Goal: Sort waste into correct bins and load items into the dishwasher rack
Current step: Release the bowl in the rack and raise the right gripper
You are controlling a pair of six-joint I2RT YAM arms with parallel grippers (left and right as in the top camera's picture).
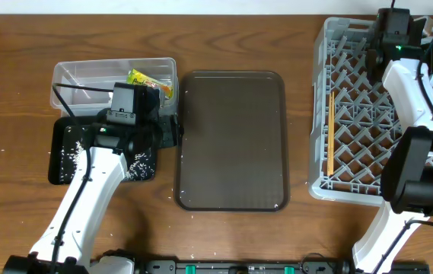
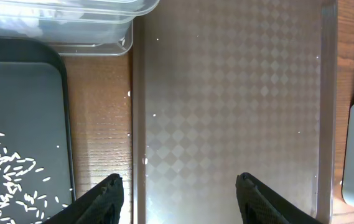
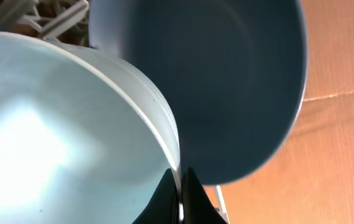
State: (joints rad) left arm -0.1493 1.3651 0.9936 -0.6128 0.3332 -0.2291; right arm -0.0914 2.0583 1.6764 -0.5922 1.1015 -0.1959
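The left gripper (image 2: pixel 178 186) is held with its jaws open and nothing between them. It is positioned above the left rim of the brown serving tray (image 1: pixel 231 141), beside a strip of bare table (image 2: pixel 99 112).

The black tray (image 1: pixel 68 148) is located to the left of the gripper; loose rice grains (image 2: pixel 5 174) are scattered in it. The clear tub (image 1: pixel 87 74) is set just behind the black tray, and the snack wrapper (image 1: pixel 146 82) is contained in it.

The right gripper (image 3: pixel 178 177) is positioned over the far corner of the dishwasher rack (image 1: pixel 345 194). Its jaws are closed on the rim of the white bowl (image 3: pixel 58 124). The blue plate (image 3: pixel 239 81) is seen directly behind the bowl. The chopsticks (image 1: pixel 328 133) are laid in the rack along its left wall.
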